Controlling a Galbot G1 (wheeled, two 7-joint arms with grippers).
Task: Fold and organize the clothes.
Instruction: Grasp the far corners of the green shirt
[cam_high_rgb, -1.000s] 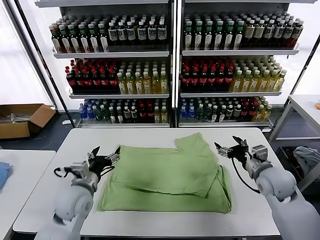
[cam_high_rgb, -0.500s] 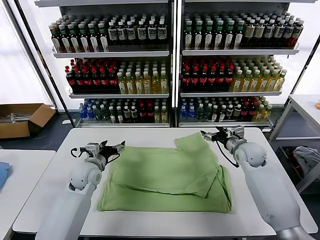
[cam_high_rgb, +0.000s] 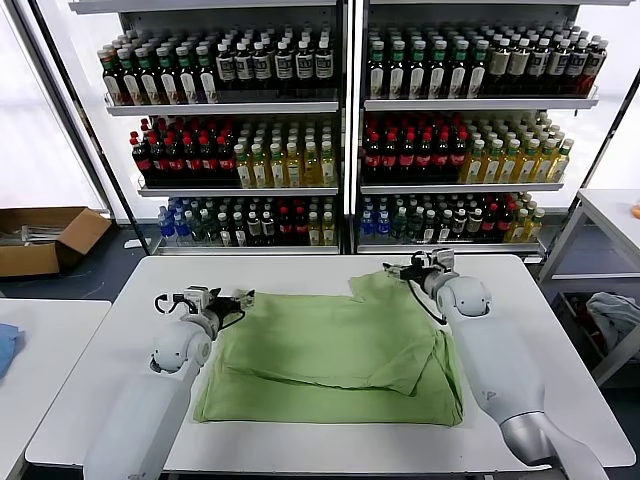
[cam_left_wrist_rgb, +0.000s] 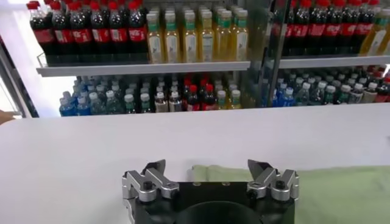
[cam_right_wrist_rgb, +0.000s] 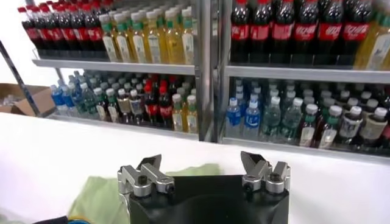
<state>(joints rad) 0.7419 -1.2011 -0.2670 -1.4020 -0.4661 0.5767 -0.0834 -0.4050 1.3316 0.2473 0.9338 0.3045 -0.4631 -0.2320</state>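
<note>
The light green shirt (cam_high_rgb: 340, 350) lies plain side up on the white table (cam_high_rgb: 300, 275), partly folded, one sleeve reaching toward the far edge; my left hand (cam_high_rgb: 240, 300) sits at the shirt's far left corner, fingers (cam_left_wrist_rgb: 152, 173) spread wide and holding nothing; my right hand (cam_high_rgb: 397, 270) hovers at the far sleeve, fingers (cam_right_wrist_rgb: 149, 167) equally wide and empty. Beyond the table stand shelves (cam_high_rgb: 230, 105) packed with bottles; a cardboard box (cam_high_rgb: 45, 240) lies on the floor to the left.
</note>
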